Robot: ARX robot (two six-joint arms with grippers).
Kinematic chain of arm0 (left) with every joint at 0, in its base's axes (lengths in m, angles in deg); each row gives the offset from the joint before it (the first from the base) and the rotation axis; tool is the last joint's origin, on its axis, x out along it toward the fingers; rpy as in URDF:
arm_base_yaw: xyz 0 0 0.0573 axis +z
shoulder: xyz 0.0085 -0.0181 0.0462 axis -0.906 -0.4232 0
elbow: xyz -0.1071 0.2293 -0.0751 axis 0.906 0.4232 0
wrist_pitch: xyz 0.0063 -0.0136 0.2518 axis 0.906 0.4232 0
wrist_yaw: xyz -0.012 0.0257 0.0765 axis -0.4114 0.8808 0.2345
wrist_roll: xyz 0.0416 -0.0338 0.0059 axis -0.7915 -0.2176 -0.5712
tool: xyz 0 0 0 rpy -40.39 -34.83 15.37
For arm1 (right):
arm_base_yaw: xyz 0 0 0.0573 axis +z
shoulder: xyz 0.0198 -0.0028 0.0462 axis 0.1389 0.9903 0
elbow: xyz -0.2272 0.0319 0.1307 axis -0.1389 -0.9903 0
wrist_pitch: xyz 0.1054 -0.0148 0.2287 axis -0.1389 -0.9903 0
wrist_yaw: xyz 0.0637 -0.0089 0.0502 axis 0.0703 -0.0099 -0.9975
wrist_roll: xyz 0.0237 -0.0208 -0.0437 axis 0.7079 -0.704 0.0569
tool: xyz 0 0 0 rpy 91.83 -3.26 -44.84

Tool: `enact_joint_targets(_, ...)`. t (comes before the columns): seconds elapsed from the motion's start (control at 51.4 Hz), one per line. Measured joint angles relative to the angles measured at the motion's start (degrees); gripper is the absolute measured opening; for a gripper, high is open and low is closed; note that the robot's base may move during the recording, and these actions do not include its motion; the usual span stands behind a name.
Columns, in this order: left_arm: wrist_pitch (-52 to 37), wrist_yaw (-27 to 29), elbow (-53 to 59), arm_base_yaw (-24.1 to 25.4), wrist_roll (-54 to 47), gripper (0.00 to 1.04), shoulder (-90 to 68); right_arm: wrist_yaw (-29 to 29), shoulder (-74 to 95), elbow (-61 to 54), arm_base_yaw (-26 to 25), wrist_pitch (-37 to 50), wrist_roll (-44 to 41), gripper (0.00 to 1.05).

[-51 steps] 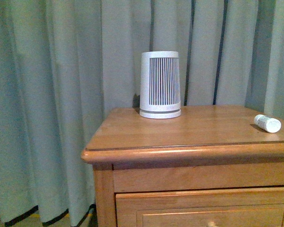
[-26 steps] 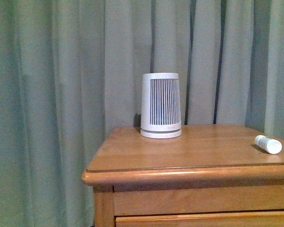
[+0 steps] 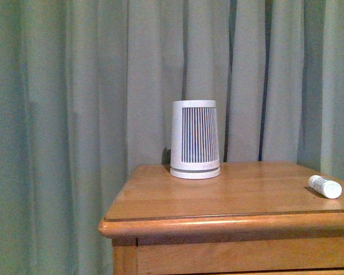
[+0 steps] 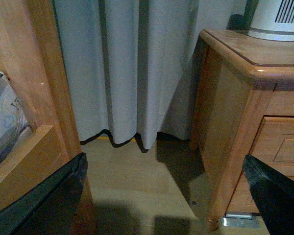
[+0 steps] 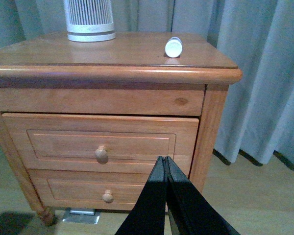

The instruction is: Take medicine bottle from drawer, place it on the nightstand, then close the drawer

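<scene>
The small white medicine bottle (image 3: 324, 187) lies on its side on the nightstand (image 3: 229, 197) top near the right edge; it also shows in the right wrist view (image 5: 173, 47). The upper drawer (image 5: 102, 142) with its round knob sits pushed in, its front nearly flush with the nightstand (image 5: 112, 73). My right gripper (image 5: 164, 161) is shut and empty, hanging in front of the drawers, apart from them. My left gripper (image 4: 164, 169) is open and empty, low beside the nightstand's side (image 4: 225, 122). Neither arm shows in the front view.
A large white slatted tapered cylinder (image 3: 195, 139) stands at the back of the top. Grey-green curtains (image 3: 74, 114) hang behind. A shorter lower drawer (image 5: 105, 192) sits below. A wooden bed frame (image 4: 29, 98) with bedding is close to the left gripper.
The front view has risen: the nightstand top and bottle sit lower in the picture, and the drawer front has dropped out of view. Nothing on the top has moved.
</scene>
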Motion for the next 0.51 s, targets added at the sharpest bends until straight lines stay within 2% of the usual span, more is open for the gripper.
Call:
enact_joint_targets(0.253,0.0,0.0,0.0,0.0,0.0,0.98,0.0,0.0,0.0,0.0,0.0,0.0,-0.07,0.04)
enact_joint_targets(0.506,0.0,0.0,0.0,0.0,0.0,0.98,0.0,0.0,-0.02,0.0,0.0,0.0,-0.02,0.43)
